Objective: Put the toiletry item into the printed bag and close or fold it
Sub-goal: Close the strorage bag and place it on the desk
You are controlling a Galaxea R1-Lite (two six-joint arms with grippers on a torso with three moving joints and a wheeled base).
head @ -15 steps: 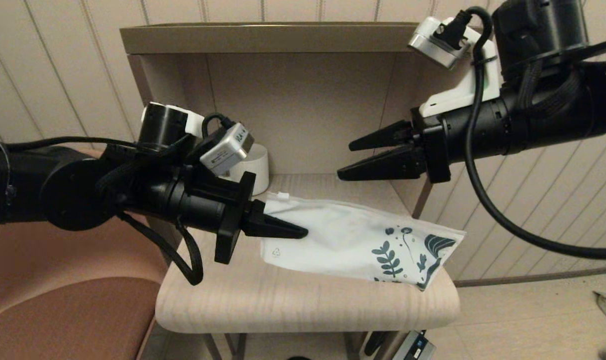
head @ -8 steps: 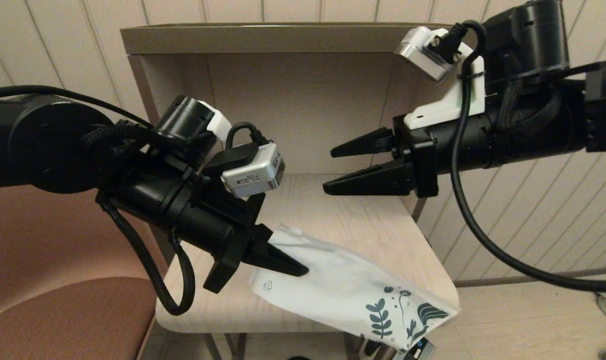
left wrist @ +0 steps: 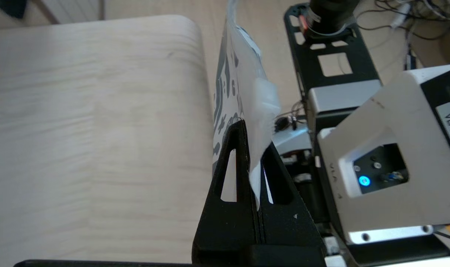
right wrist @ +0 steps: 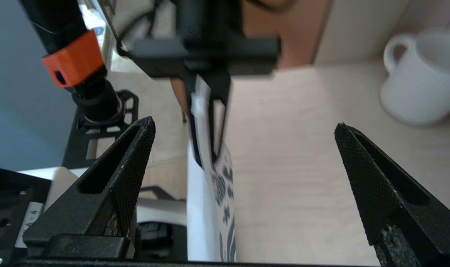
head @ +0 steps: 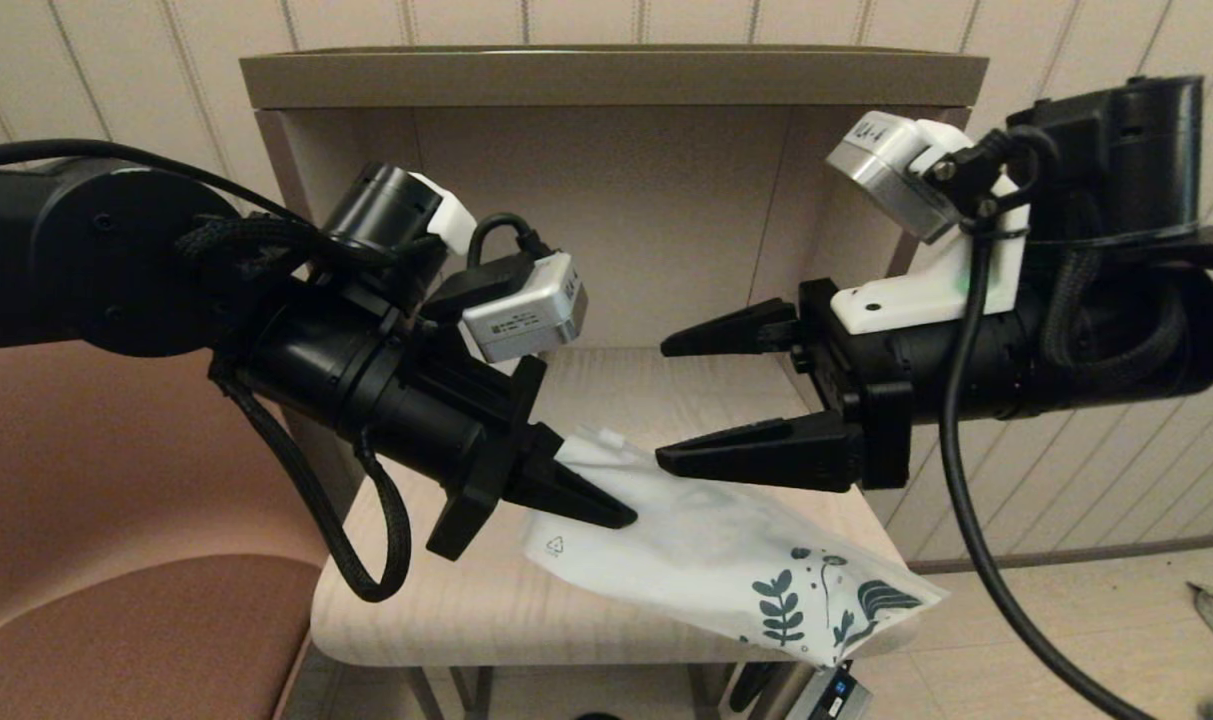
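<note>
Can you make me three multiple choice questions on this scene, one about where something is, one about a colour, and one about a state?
1. Where is the white mug?
A. On the wooden surface, beyond the right gripper's open jaws in its wrist view
B. Inside the printed bag
C. Held by the right gripper

2. What colour are the leaf prints on the printed bag?
A. Bright red
B. Dark teal
C. Yellow

3. How do the two grippers stand?
A. Both open
B. Left gripper shut on the bag, right gripper open
C. Right shut on the bag, left open

Answers:
1 A: the right wrist view shows the mug standing on the wood.
2 B: the head view shows dark teal leaves at the bag's far end.
3 B: the left wrist view shows the jaws clamped on the bag; the right jaws are spread wide and hold nothing.
</note>
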